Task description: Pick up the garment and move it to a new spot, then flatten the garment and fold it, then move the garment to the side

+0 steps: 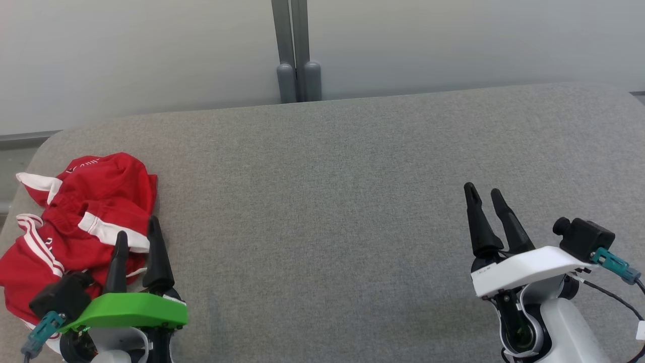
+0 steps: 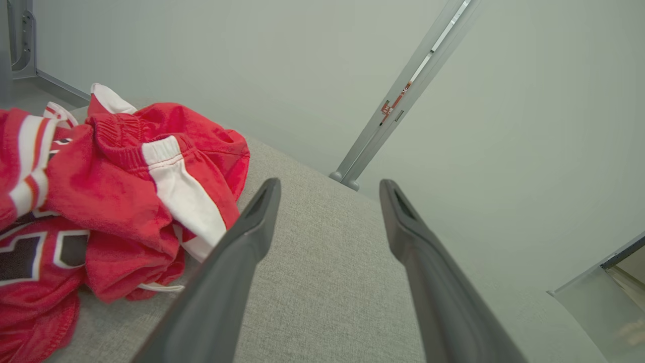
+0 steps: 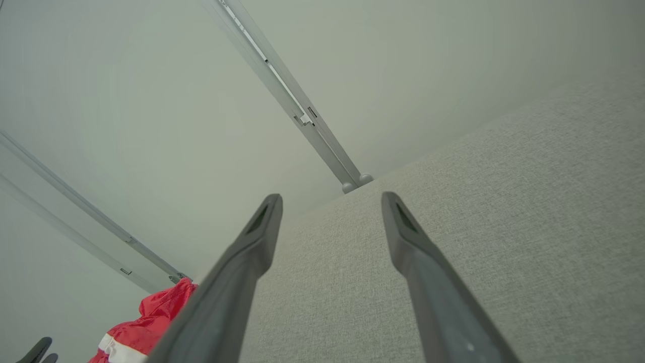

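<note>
Crumpled red-and-white cloth garment (image 1: 75, 217) sits far left on the grey fabric surface (image 1: 322, 201). The left gripper (image 1: 137, 227) hovers at its edge, jaws spread, empty; best pinch a thick fold. The right gripper (image 1: 482, 189), released too, hangs well apart.

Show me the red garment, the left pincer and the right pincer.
red garment (image 1: 101, 191), head view, crumpled red middle.
left pincer (image 1: 137, 227), head view, midway between fingertips.
right pincer (image 1: 482, 188), head view, midway between fingertips.
</note>
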Robot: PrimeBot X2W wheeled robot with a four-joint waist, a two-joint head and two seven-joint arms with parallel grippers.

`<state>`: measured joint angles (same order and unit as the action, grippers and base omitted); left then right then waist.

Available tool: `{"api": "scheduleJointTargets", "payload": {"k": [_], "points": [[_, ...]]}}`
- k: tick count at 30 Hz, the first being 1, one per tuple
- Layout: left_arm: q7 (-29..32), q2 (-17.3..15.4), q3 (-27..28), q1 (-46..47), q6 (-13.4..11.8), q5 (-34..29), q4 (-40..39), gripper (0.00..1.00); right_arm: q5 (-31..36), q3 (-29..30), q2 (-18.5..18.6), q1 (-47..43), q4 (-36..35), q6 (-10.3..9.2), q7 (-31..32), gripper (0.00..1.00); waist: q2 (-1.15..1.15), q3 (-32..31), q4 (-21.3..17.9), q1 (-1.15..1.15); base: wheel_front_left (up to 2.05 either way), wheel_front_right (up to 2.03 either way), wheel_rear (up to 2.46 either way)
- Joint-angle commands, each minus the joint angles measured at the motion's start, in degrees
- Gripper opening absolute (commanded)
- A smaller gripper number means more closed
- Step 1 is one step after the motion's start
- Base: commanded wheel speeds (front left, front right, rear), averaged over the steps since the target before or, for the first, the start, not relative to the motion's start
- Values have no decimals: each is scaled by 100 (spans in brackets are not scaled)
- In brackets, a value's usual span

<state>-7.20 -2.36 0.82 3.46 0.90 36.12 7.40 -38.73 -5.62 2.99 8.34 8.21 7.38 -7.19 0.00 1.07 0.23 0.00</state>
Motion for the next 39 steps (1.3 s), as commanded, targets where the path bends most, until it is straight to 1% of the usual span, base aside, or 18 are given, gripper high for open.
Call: {"api": "scheduleJointTargets", "payload": {"k": [1, 6, 16, 39], "points": [[-70, -46, -18, 11, -35, -185, -56, 100, 220, -21, 38, 125, -14, 14, -67, 100, 0, 1, 2, 0, 0, 0, 0], [-138, -49, -49, 14, -86, -535, -134, 100, 625, -21, 30, 166, 48, 15, -137, 100, 0, 4, 8, 0, 0, 0, 0], [-297, -55, -103, -11, -125, -1151, -196, 100, 1371, -199, 44, 237, 103, 15, -296, 100, 0, 25, 7, 0, 0, 0, 0], [-583, -65, -215, -20, -194, -2141, -199, 100, 2496, -326, 16, 314, 130, 17, -581, 100, 0, 86, 12, 0, 0, 0, 0]]}}
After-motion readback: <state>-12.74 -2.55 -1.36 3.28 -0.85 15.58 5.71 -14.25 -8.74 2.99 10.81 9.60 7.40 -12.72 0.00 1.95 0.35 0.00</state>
